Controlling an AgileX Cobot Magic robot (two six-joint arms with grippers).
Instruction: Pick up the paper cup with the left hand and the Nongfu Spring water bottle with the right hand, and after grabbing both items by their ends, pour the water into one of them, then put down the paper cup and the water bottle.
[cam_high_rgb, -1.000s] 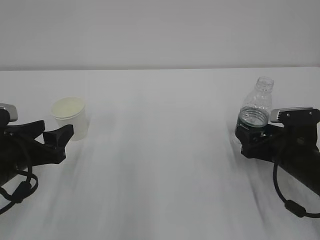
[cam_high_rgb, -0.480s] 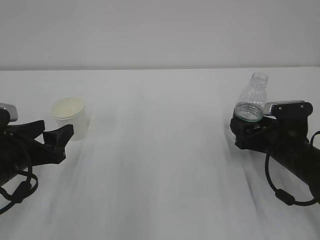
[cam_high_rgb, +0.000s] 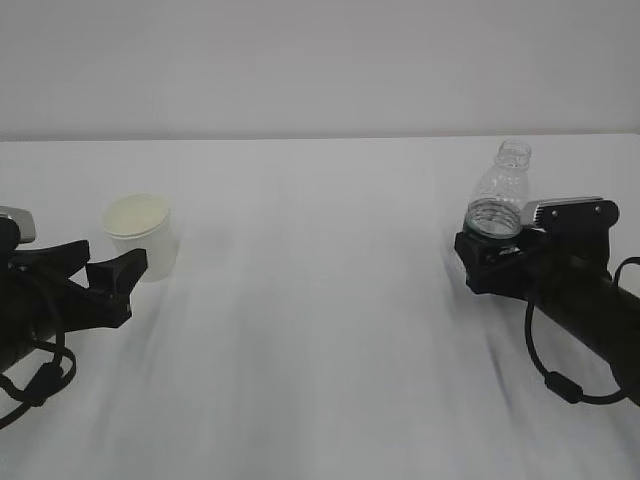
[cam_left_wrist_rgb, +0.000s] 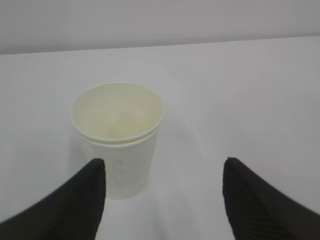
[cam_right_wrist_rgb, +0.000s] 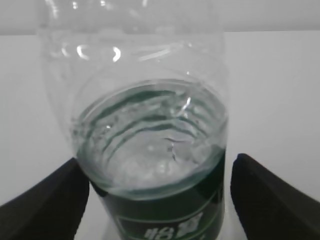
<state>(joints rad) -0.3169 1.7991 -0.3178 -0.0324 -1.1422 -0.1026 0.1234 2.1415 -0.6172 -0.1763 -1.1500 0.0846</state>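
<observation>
Two grippers, both spread: left (cam_left_wrist_rgb: 162, 192) released, cup (cam_left_wrist_rgb: 118, 137) upper-left of center; right (cam_right_wrist_rgb: 157, 197) flanked bottle (cam_right_wrist_rgb: 145, 135), grip uncertain.

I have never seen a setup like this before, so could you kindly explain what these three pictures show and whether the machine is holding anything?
This is a two-armed robot working at a white table. The wide picture is taken from in front of the table; the other two come from small cameras mounted on each arm's wrist, looking out past its fingers.

The left hand has its fingers apart just in front of the paper cup. The left wrist picture shows the cup standing upright on the table, with one black finger close against its lower side; it is not gripped.

The right hand sits around the Nongfu Spring water bottle. The right wrist picture shows the bottle partly filled with water, with a narrow gap beside the right finger, so it seems released rather than held.
</observation>
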